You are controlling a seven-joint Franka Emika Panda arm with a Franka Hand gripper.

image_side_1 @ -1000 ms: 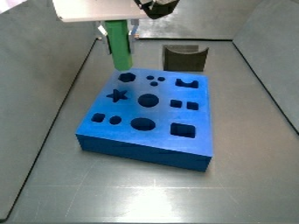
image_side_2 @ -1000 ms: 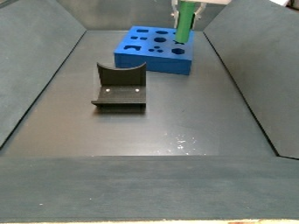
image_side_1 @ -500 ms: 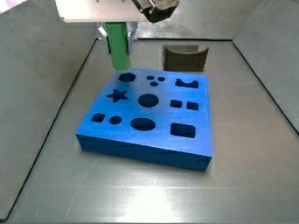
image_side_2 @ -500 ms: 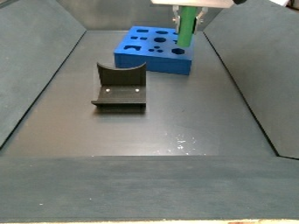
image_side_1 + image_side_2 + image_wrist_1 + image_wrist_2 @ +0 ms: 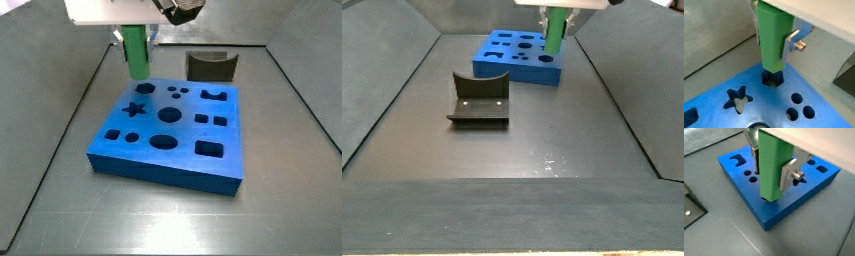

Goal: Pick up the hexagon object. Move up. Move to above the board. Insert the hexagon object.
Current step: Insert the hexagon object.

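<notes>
Your jaws are clamped on the hexagon object (image 5: 773, 35), the 2 silver fingers (image 5: 793, 44) pressing its flat sides around the middle, so the gripper (image 5: 769, 165) carries it upright with only the lower part of its green length hanging below the pads. In both wrist views the peg's lower end sits directly over a small dark hexagonal hole (image 5: 771, 79) near one corner of the board (image 5: 784, 210); a wrist view shows a sliver of that hole around the tip, so you are lined up, though whether the tip has broken the surface plane is hard to tell. Compared with the pictures from 1 second and half a second ago, the side views show almost no shift: the peg (image 5: 135, 53) hangs over the far left corner of the blue block (image 5: 187, 170) at nearly the same height, and any descent is too small to read. That suggests the carry is done and you are at the start of the insert, moving slowly or paused. Further out, the star hole (image 5: 737, 97) and 3 round holes (image 5: 797, 105) lie just beside the target, and the fixture (image 5: 480, 100) stands well apart on the grey floor (image 5: 543, 150), clear of your path. Expect the push to need the peg's faces matched to the hole's.
</notes>
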